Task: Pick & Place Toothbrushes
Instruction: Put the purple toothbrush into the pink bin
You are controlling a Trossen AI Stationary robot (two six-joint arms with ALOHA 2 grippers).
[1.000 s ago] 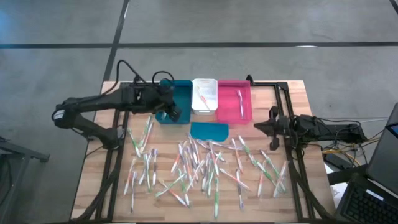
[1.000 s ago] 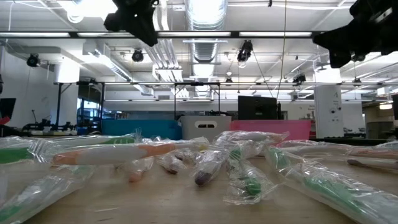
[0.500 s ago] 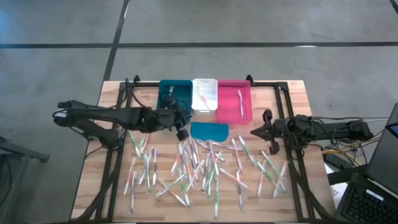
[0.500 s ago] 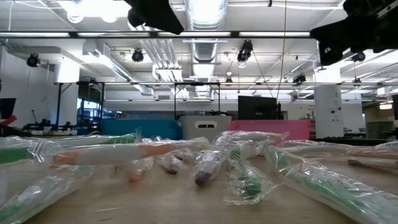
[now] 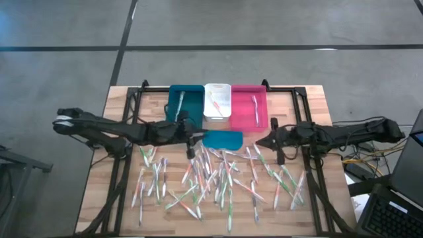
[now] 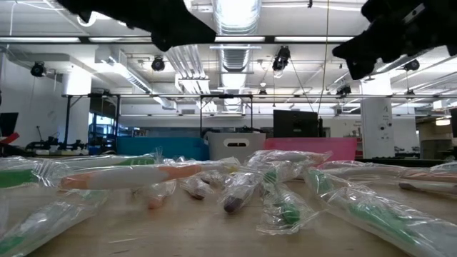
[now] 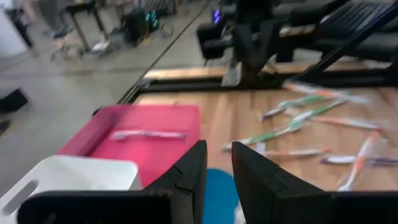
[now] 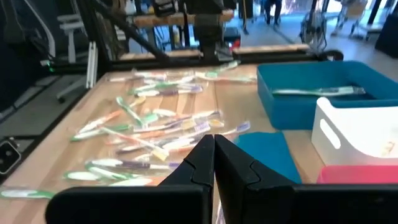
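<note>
Three bins [image 5: 217, 102], dozens of toothbrushes [image 5: 218, 175]

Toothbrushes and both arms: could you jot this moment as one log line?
left gripper: empty, slightly open, above pile | right gripper: shut, empty | toothbrushes: scattered on table | teal bin: one inside

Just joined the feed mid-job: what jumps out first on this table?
A heap of wrapped toothbrushes covers the table's near half. At the far edge sit the teal bin, white bin and pink bin, each holding a brush or so. The left gripper and right gripper hover over the pile, nothing held.
</note>
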